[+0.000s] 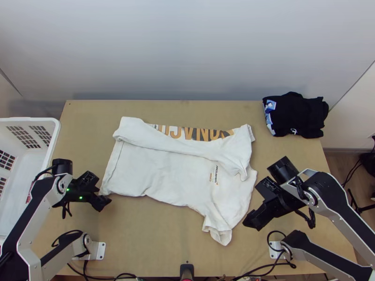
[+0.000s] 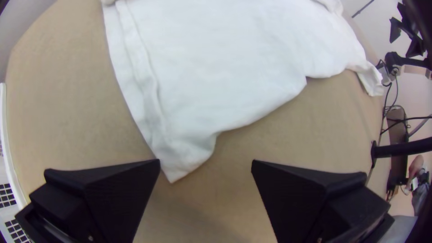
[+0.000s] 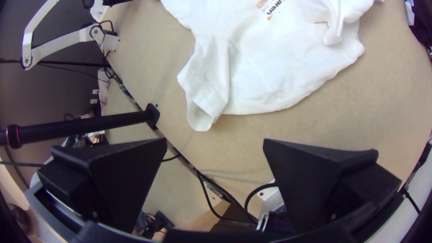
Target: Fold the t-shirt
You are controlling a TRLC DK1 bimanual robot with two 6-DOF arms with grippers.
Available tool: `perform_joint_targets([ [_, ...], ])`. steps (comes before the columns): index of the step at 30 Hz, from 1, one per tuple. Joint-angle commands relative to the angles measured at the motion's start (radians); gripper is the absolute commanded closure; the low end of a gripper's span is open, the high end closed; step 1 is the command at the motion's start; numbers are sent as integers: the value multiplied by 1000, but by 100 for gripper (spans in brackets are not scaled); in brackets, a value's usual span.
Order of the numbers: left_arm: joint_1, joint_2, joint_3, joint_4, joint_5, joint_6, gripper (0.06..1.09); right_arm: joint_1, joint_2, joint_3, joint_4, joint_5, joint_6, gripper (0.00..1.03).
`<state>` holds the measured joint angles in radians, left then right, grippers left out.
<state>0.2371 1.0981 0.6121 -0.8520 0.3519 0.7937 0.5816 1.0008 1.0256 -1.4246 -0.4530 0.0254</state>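
the white t-shirt (image 1: pixel 159 164) lies just beyond the left gripper (image 2: pixel 205 163) and right gripper (image 3: pixel 215 140), both spread and empty, its far side (image 1: pixel 178 144) apparently folded in, so next likely comes pinching the hem corner (image 2: pixel 181 163) and near sleeve (image 1: pixel 219 229) to fold inward.

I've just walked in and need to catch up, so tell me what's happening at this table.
Two robot arms are partway through folding a white t-shirt. Its far side is folded inward, with a strip of orange and dark lettering showing beyond the fold, while the near sleeve sticks out. Neither arm is holding it: the left gripper is open by a hem corner, the right gripper open near that sleeve. Dark folded clothing lies at the far right.
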Motion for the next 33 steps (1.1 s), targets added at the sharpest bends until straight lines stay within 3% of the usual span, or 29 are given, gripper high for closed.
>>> perform_joint_targets([
  [1, 18, 16, -48, 134, 30, -51, 14, 11, -8, 10, -4, 0, 7, 4],
  [2, 22, 13, -45, 136, 48, -57, 31, 9, -8, 8, -4, 0, 7, 4],
  [4, 27, 9, -43, 174, 84, -60, 108, 7, -10, 7, -4, 0, 7, 4],
  [15, -2, -86, -55, 199, 82, -102, 105, 93, 4, -121, 4, 0, -2, 4],
  [17, -5, -112, -51, 192, 82, -102, 105, 119, 16, -150, 27, 7, -7, 9],
  [22, -30, -155, -57, 188, 82, -105, 105, 199, 55, -170, 102, 11, 18, 9],
  [33, -58, -155, -64, 208, 73, -143, 105, 302, 205, -190, 348, 139, 71, 9],
])
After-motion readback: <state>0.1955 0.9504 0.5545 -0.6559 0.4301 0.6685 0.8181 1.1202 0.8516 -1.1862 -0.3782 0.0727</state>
